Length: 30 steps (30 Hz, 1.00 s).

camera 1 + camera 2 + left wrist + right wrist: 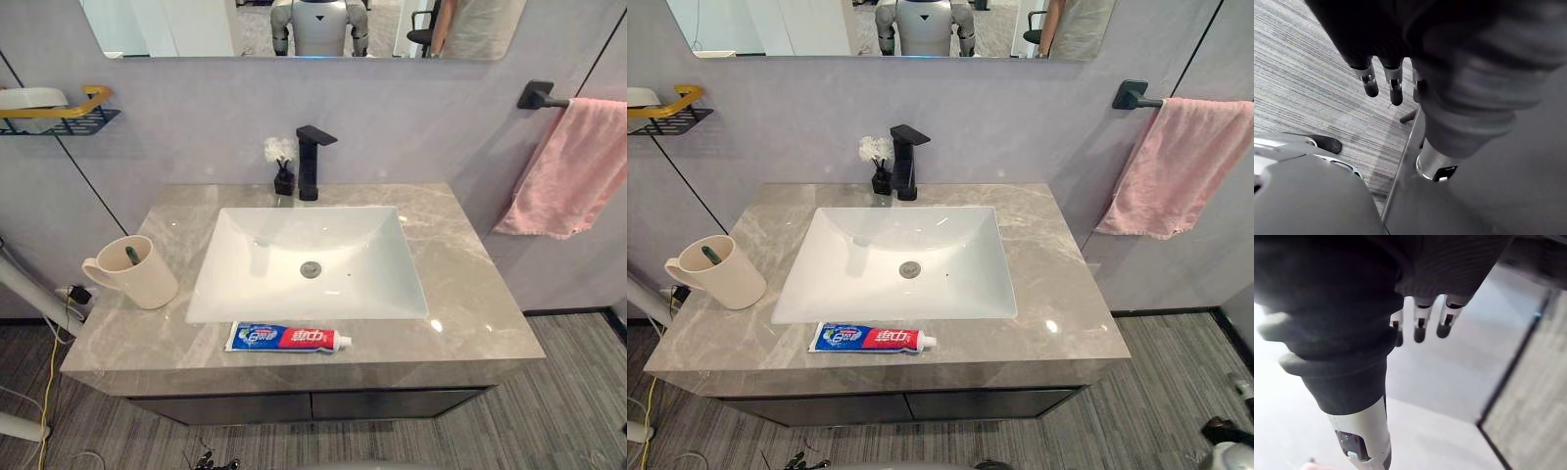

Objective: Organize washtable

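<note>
The grey marble washtable (pixel 470 294) stands against a grey wall. A wire shelf (pixel 59 119) is on the far left. A cream mug (pixel 137 282) holding a toothbrush (pixel 132 257) stands at the left. The toothpaste tube (pixel 286 338) lies along the near edge before the white sink (pixel 367 284), with the black faucet (pixel 310 162) behind. A pink towel (pixel 578 166) hangs at the right. My left hand (pixel 1369 82) and right hand (pixel 1420 329) hang with fingers loose, holding nothing.

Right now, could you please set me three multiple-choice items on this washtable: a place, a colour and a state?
1. Where does the toothpaste tube lie? A on the floor; B on the counter in front of the sink; C in a drawer.
2. What colour is the towel? A pink; B blue; C white.
3. How is the left hand? A curled round a cup; B fingers straight, holding nothing; C pinching cloth.
B: it lies flat along the front edge. A: it hangs pink at the wall. B: its wrist view shows straight, empty fingers.
</note>
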Available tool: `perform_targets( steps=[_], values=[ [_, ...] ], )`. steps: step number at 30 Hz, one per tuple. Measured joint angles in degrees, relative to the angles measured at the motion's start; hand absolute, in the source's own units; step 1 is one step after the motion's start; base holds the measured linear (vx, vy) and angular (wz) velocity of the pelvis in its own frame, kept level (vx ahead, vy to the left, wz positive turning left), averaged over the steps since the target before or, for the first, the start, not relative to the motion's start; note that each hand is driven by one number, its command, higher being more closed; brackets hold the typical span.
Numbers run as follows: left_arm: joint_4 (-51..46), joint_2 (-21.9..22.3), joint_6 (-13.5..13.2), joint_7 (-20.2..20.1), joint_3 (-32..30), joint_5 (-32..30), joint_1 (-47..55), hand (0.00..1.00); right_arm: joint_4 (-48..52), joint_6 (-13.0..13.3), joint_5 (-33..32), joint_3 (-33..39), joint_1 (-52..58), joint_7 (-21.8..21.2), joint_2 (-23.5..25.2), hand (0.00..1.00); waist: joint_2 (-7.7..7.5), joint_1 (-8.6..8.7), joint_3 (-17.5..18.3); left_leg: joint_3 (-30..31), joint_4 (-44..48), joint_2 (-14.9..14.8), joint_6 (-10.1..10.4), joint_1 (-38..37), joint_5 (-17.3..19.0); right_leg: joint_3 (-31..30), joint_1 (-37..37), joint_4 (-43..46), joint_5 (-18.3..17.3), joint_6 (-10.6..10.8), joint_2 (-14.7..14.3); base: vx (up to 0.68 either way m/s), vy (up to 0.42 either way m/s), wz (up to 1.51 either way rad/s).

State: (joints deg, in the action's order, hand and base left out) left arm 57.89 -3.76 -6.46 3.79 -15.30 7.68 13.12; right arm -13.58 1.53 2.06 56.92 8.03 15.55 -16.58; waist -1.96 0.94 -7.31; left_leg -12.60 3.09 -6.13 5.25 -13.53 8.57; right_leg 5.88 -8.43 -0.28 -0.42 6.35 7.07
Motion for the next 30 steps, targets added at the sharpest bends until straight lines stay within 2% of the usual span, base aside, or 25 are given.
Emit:
perform_targets(
  steps=[4,5,7,9,10,11,14,15,16,17,18,20,21,25,30],
  values=[
    [0.0,-0.1,0.0,0.0,0.7,-0.1,0.6,0.0,5.8,-0.2,1.0,0.0,-4.5,1.6,-7.3,0.0,-0.13,1.17,0.1,0.0,-0.1,0.0,0.1,-0.4,-0.1,-0.3,-0.1,0.1,0.0,0.0,-0.1,0.0,-0.006,-0.03],
    [0.0,-0.2,0.0,0.0,0.9,-0.1,0.6,0.0,6.2,0.0,1.0,-0.4,-4.9,1.7,-7.9,0.0,-0.15,1.2,0.1,0.0,-0.1,0.0,0.1,-0.4,-0.1,-0.3,-0.1,0.1,0.0,0.0,-0.1,0.0,0.0,-0.07],
    [0.0,-0.5,-0.1,-0.1,2.0,-0.1,0.6,0.0,9.4,1.6,0.8,-5.9,-9.1,1.6,-12.2,0.0,-0.37,1.17,0.2,0.0,-0.1,0.1,0.1,-0.9,-0.1,-0.7,-0.3,0.3,0.0,0.0,-0.1,-0.01,-0.002,-0.07],
    [0.0,-0.5,-0.2,-0.2,2.4,0.0,0.6,0.0,12.2,4.0,0.2,-11.9,-11.5,0.5,-14.6,0.0,-0.45,0.92,0.2,0.1,-0.1,0.1,0.0,-1.0,-0.1,-0.7,-0.4,0.4,0.0,0.0,-0.1,-0.03,-0.005,-0.01],
    [0.0,-0.5,-0.4,-0.3,2.4,0.0,0.5,0.0,14.0,5.9,-0.7,-16.3,-12.7,-0.9,-15.8,0.0,-0.52,0.58,0.2,0.3,-0.1,0.1,0.0,-1.1,-0.1,-0.7,-0.4,0.5,0.0,0.0,-0.1,-0.03,-0.009,0.03],
    [0.0,-0.5,-0.4,-0.6,2.5,0.0,0.5,0.0,15.1,6.8,-1.8,-18.3,-13.3,-2.0,-16.1,0.0,-0.53,0.21,0.3,0.5,-0.1,0.1,0.0,-1.0,-0.1,-0.5,-0.5,0.5,0.0,0.0,-0.1,-0.03,-0.014,0.09],
    [0.2,-1.0,-0.7,-1.4,4.1,0.1,0.4,0.0,20.4,9.3,-4.8,-30.6,-15.9,-6.6,-16.1,0.0,-0.67,-0.89,0.3,1.8,-0.1,0.2,0.0,-1.0,-0.1,0.7,-1.4,0.2,0.0,0.1,0.1,-0.02,-0.02,0.18],
    [0.1,-1.0,-0.9,-1.5,4.3,0.1,0.3,0.0,22.8,9.7,-5.0,-36.2,-16.4,-8.6,-16.1,0.0,-0.59,-1.96,0.4,2.0,-0.1,0.2,0.0,-1.0,-0.2,0.9,-1.4,0.2,0.0,0.1,0.1,-0.02,-0.026,0.18],
    [0.2,-1.0,-1.0,-1.6,4.4,0.2,0.3,0.0,23.7,9.9,-5.6,-39.3,-16.9,-9.8,-16.1,0.0,-0.61,-2.1,0.4,2.3,-0.1,0.2,0.0,-0.8,-0.3,1.2,-1.5,0.2,0.0,0.1,0.1,-0.01,-0.027,0.25],
    [0.2,-1.2,-1.2,-1.9,4.4,0.2,0.3,0.0,24.8,10.6,-7.6,-45.3,-17.9,-12.5,-16.1,0.0,-0.79,-2.29,0.5,3.3,-0.2,0.3,-0.1,-0.3,-0.7,2.2,-1.5,0.1,0.0,0.1,0.3,0.0,-0.028,0.31],
    [0.2,-1.3,-1.3,-2.4,4.5,0.2,0.3,0.0,25.9,10.9,-9.4,-51.0,-18.4,-15.0,-16.1,0.0,-0.78,-3.23,0.5,3.8,-0.3,0.3,-0.1,-0.1,-0.9,2.7,-1.6,0.0,0.0,0.1,0.3,0.0,-0.031,0.34],
    [0.2,-1.6,-1.3,-2.6,4.5,0.2,0.4,0.0,26.2,10.9,-11.4,-59.4,-19.6,-18.9,-16.1,0.0,-0.88,-3.99,0.5,4.8,-0.3,0.3,-0.1,0.0,-1.0,3.9,-2.2,-0.2,-0.1,0.2,0.4,0.0,-0.025,0.25],
    [0.7,-1.8,-1.3,-2.7,4.6,0.2,0.2,0.0,26.6,10.8,-12.2,-63.8,-19.9,-21.7,-16.1,0.0,-1.19,-5.09,0.6,4.9,-0.3,0.3,-0.1,0.0,-1.0,4.2,-2.3,-0.3,-0.1,0.2,0.3,-0.01,-0.02,0.2],
    [1.5,-2.6,-1.3,-3.6,4.8,0.2,0.3,0.0,30.1,10.5,-13.9,-73.8,-21.4,-28.4,-17.0,0.0,-2.15,-5.26,0.8,6.0,-0.2,0.8,-0.2,0.8,-1.1,5.3,-2.5,-0.7,-0.1,0.2,0.8,0.0,-0.006,0.14],
    [3.5,-3.9,-1.3,-3.9,7.2,0.6,-0.9,0.0,30.9,10.4,-12.9,-81.5,-22.0,-31.3,-17.7,0.0,-2.7,-5.23,0.9,6.2,-0.2,1.1,-0.3,0.8,-1.2,5.4,-2.7,-0.7,-0.1,0.2,1.1,-0.03,0.001,0.01]
  ],
)
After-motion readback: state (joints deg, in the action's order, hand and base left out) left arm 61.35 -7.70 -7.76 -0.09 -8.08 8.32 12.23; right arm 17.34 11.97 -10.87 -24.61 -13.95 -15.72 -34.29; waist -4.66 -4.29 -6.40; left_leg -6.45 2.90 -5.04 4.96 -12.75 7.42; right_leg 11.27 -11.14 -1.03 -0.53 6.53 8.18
